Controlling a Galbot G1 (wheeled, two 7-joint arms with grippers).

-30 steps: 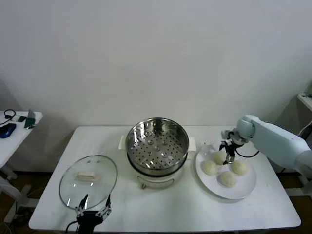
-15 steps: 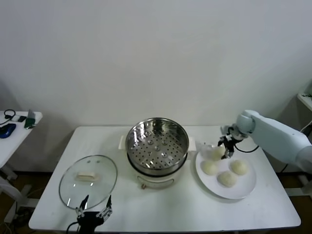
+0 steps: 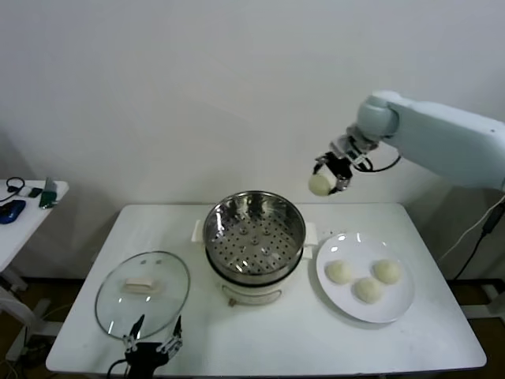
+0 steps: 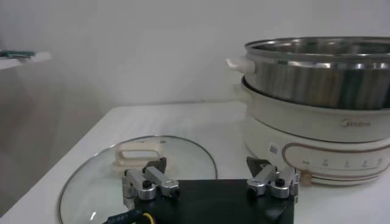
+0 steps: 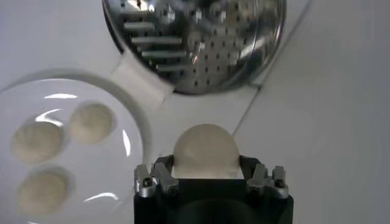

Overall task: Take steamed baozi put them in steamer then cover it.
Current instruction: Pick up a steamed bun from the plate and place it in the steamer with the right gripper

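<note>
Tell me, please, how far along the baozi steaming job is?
None are loaded yet: the steamer is empty. The right gripper holds one baozi aloft beside it. Three baozi remain on the plate, and the cover lies near the left gripper.

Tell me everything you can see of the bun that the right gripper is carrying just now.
The bun is small, round and smooth, pale cream-white, with a matte, doughy look. The right gripper is shut on it, its dark fingers pressing both sides, and nothing else touches it. It hangs in the air above the table, over the gap between the steel steamer and the white plate. The steamer holds no buns; three other buns lie on the plate.
</note>
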